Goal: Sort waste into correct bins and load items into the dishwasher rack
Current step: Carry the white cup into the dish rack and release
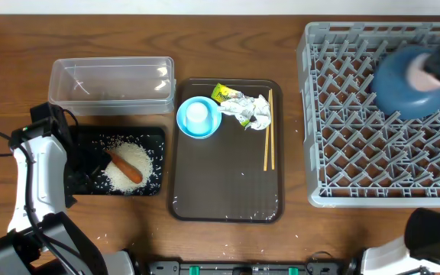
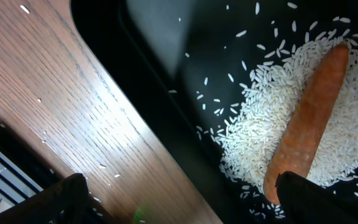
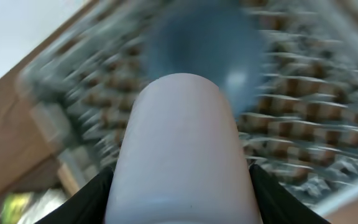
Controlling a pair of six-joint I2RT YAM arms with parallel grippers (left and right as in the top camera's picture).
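Observation:
White rice [image 1: 132,164] and an orange carrot [image 1: 124,166] lie in the black tray [image 1: 82,137]. My left gripper [image 2: 179,186] is open and straddles that tray's edge, with one finger over the wood and the other at the carrot's [image 2: 309,118] end. The clear tub [image 1: 111,82] stands behind the tray. My right gripper [image 3: 179,199] is shut on a white cup [image 3: 182,149] over the grey rack [image 1: 380,153], beside the blue plate [image 1: 403,88]. On the brown serving tray [image 1: 224,183] are a light-blue bowl [image 1: 186,126] holding a white cup [image 1: 198,113], a wrapper [image 1: 223,94], crumpled paper [image 1: 254,111] and chopsticks [image 1: 268,141].
Stray rice grains lie on the wood beside the black tray [image 2: 166,50]. The rack [image 3: 303,124] fills the table's right side, and the left arm [image 1: 37,176] stands at the left edge.

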